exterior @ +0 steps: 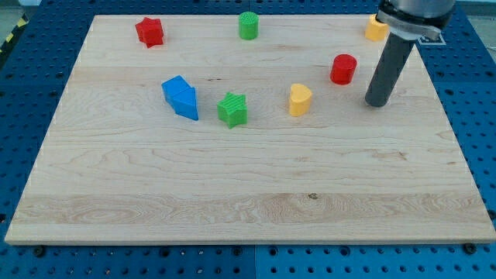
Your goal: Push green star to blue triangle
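Crowding my tip (377,101): red cylinder (343,69), yellow heart (300,100).

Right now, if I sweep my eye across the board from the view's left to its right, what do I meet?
Red star → blue triangle → green star → green cylinder → yellow heart → red cylinder → my tip, just right of the red cylinder.

I see a pale wooden tabletop (232,178) with visible grain and a matt finish; the green star (232,109) and blue triangle (180,98) look like ridged plastic, my rod smooth dark matt.
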